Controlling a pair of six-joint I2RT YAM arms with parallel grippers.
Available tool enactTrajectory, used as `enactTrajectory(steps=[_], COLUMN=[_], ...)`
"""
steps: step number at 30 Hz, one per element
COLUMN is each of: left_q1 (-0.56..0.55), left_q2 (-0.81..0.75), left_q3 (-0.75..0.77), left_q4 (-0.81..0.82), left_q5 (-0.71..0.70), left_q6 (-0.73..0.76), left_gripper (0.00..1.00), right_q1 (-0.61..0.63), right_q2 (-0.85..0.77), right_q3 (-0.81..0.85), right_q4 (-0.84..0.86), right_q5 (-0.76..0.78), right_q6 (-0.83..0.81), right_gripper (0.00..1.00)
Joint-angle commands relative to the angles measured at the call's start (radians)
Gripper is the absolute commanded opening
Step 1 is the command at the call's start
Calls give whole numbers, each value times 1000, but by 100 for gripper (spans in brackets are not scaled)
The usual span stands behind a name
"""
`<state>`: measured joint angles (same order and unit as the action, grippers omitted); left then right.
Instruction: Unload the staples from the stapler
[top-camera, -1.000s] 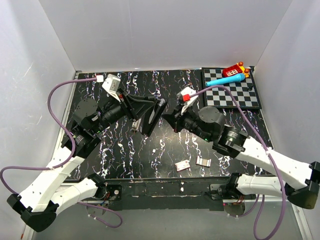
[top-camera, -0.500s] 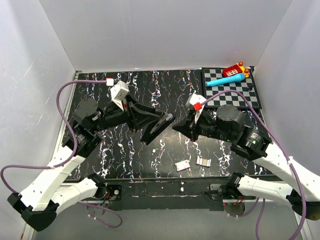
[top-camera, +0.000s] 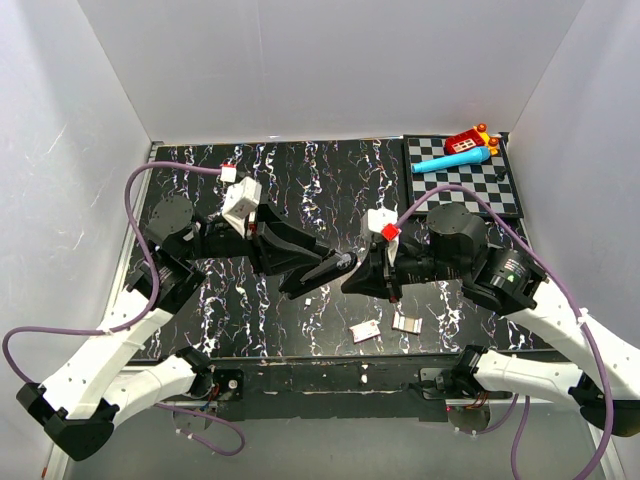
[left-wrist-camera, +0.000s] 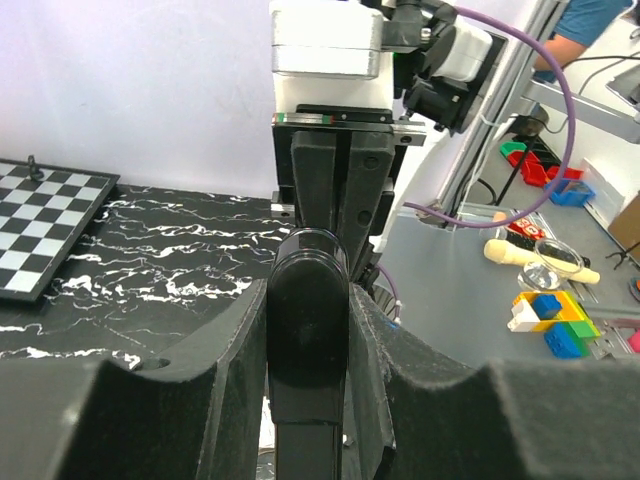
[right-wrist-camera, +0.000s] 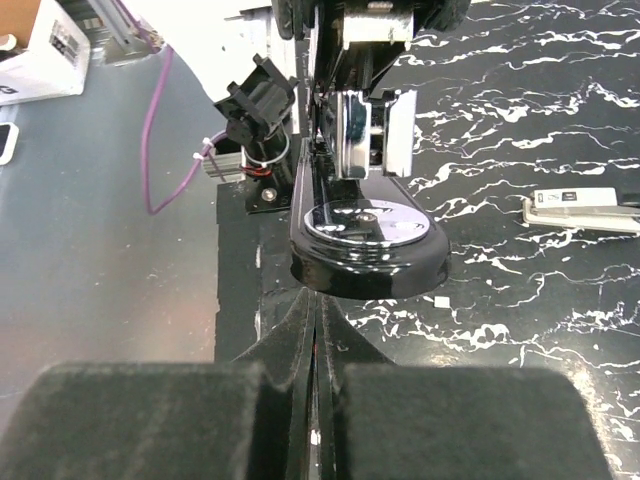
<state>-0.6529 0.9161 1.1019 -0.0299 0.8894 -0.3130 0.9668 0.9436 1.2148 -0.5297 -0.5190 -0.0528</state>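
Near the centre of the top view, the left gripper (left-wrist-camera: 309, 350) is holding the stapler (left-wrist-camera: 308, 290) above the surface (top-camera: 300, 180), its jaws narrowly clamping the black body. The right gripper (right-wrist-camera: 317, 318) is pointing at the stapler's rounded black end, jaws pressed fully together.

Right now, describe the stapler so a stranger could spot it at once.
On the black marbled table, look to the middle. The stapler is the slim glossy black bar clamped in the left gripper, not the red-and-white box lying loose nearby.
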Motion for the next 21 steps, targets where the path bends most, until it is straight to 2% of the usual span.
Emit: enactTrajectory(steps=[1, 21], left_q1=[-1, -11], left_q2=[-8, 56], left_q3=[-5, -33], left_q4=[108, 162], left_q5=[75, 106], left_q6=[-9, -31], left_gripper=[0, 0], right_q1=[-7, -5], right_q2=[0, 167], right_q3=[43, 178], right_q4=[23, 83], right_q5=[-84, -133], right_q6=[-9, 4], right_gripper=[1, 1])
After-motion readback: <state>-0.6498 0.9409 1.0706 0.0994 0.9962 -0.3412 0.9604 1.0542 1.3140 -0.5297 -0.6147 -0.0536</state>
